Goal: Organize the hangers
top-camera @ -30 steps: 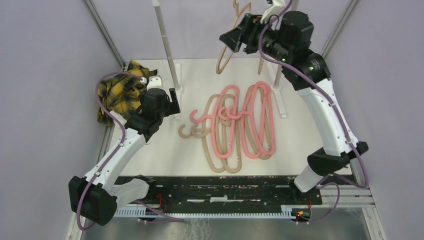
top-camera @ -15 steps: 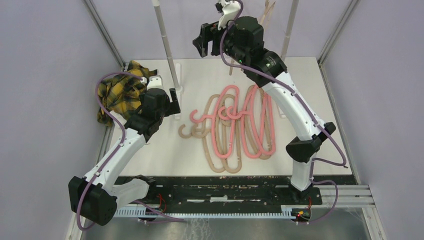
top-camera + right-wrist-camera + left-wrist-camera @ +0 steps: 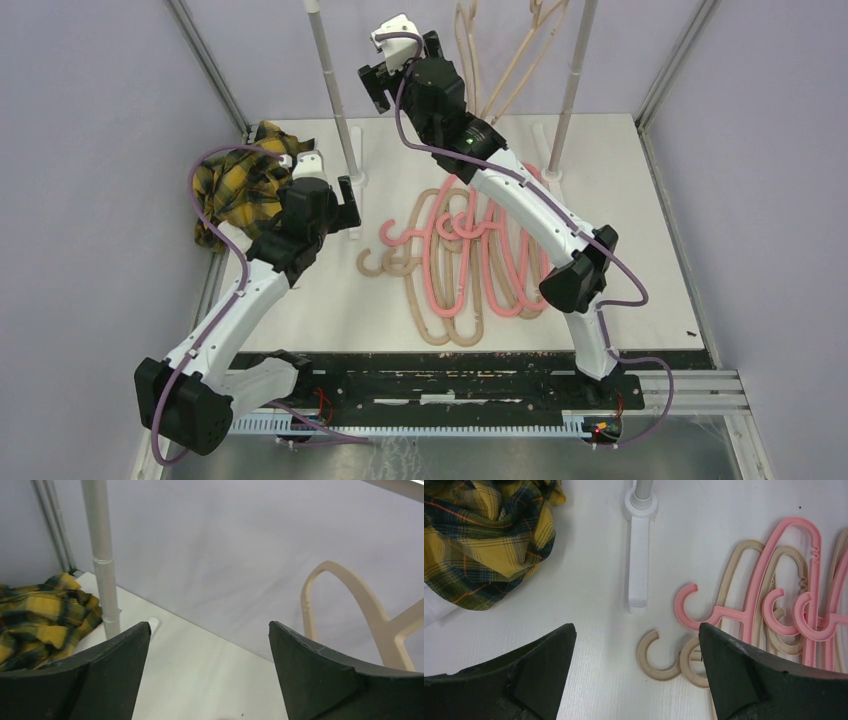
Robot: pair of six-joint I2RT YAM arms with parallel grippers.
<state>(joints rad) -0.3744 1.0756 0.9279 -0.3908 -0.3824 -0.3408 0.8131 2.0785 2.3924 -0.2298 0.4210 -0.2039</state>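
A tangled pile of salmon pink hangers (image 3: pixel 510 240) and beige hangers (image 3: pixel 432 318) lies flat mid-table. Beige hangers (image 3: pixel 468 55) dangle at the back between the rack poles; one of them (image 3: pixel 350 605) shows at the right of the right wrist view. My right gripper (image 3: pixel 372 85) (image 3: pixel 208 625) is raised at the back, left of those hanging hangers, open and empty. My left gripper (image 3: pixel 350 205) (image 3: pixel 635 630) hovers low at the pile's left edge, open, with beige hooks (image 3: pixel 659 657) and a pink hook (image 3: pixel 694 607) just ahead of its right finger.
A yellow-black plaid cloth (image 3: pixel 240 185) (image 3: pixel 484 540) is bunched at the table's back left. The rack's left pole (image 3: pixel 332 90) (image 3: pixel 102 555) and right pole (image 3: pixel 570 80) stand on white feet (image 3: pixel 639 575). Grey walls close in the back and sides.
My right arm swung left along the back, away from the hanging beige hangers, and its jaws widened. The left arm and the pile stayed put.
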